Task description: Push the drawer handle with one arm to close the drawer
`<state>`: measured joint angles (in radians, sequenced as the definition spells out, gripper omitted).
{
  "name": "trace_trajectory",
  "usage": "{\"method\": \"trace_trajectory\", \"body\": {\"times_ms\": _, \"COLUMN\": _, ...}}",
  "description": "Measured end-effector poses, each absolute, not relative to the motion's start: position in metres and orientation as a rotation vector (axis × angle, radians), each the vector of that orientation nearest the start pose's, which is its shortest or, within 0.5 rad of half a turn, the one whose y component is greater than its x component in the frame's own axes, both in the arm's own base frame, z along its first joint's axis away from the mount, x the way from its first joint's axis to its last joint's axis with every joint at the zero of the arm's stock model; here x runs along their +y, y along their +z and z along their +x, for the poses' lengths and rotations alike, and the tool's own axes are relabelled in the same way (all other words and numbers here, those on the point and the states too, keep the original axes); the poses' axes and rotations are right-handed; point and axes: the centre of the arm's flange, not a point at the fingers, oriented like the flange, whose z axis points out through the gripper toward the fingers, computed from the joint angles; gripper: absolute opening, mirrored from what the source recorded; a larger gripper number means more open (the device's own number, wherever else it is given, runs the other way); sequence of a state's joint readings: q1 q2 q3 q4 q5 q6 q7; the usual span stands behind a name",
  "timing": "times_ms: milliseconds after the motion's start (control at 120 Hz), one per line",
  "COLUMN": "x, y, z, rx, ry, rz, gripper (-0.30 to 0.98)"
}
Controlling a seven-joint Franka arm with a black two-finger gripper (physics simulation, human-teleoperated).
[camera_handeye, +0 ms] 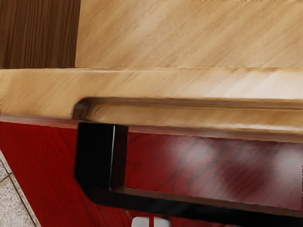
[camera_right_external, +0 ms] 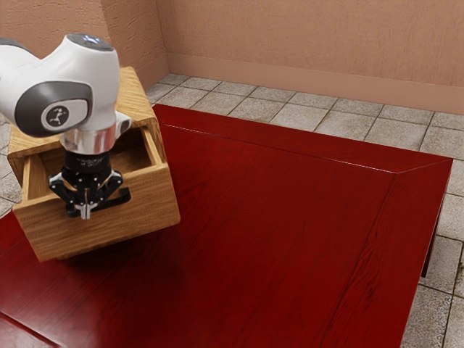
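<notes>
- The pale wooden drawer with a broad, flat front point(camera_right_external: 148, 206) stands open, jutting from its box-shaped wooden cabinet point(camera_right_external: 133, 87) on the dark red wooden table point(camera_right_external: 290, 217).
- The white robot arm point(camera_right_external: 98, 69) hangs over the drawer, hiding part of the cabinet and of the drawer's inside; its base is cut off at the exterior view's left.
- The black two-finger hand point(camera_right_external: 85, 211) has its fingertips pressed together, or very nearly — a thin red line runs between them in the wrist view.
- The black bar handle point(camera_right_external: 120, 198) is on the drawer front, partly covered by the hand in the exterior view and cut off in the wrist view.
- The fingertips are at the handle's outer side — whether they touch it is hard to tell.
</notes>
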<state>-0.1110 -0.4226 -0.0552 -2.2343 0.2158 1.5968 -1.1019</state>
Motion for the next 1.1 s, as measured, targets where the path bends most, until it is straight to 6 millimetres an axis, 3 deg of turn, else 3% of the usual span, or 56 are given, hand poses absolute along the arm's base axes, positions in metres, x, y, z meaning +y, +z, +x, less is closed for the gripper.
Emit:
{"method": "trace_trajectory", "body": {"times_ms": 908, "x": 0.020, "y": 0.519, "z": 0.425, "rx": -1.544, "ry": -0.040, "rz": -2.435, "gripper": -0.10}}
{"method": "trace_trajectory", "body": {"times_ms": 1100, "x": 0.025, "y": 0.516, "z": 0.434, "rx": -1.556, "ry": -0.078, "rz": -2.450, "gripper": -0.10}}
